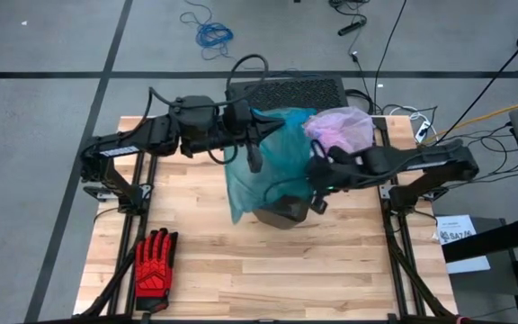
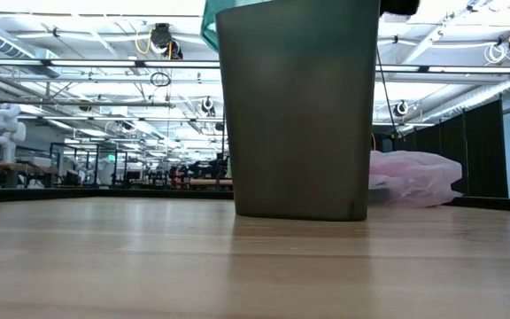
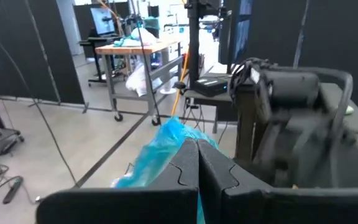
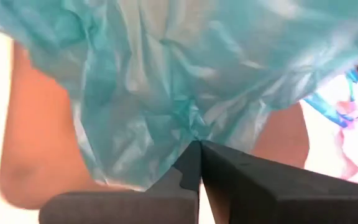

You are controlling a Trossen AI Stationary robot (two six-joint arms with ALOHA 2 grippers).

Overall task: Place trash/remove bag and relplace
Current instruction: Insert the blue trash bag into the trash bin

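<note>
Replacement step in hand: left gripper (image 3: pixel 197 163) and right gripper (image 4: pixel 199 163) both pinched on teal bag (image 1: pixel 263 157) over bin (image 2: pixel 297 115); pink bag (image 1: pixel 342 128) on worktop (image 1: pixel 268 270) behind; next, spreading teal rim over bin's edge.

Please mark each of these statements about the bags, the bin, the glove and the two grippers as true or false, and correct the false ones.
1. Both grippers are shut on the teal bag. True: the left gripper and the right gripper each pinch its plastic.
2. The pink bag lines the bin. False: it lies on the table, beside the bin.
3. The red glove lies inside the bin. False: it lies on the table, near the left front corner.
4. The bin stands upright. True.
5. The teal bag lies flat on the table. False: it is held up over the bin.
</note>
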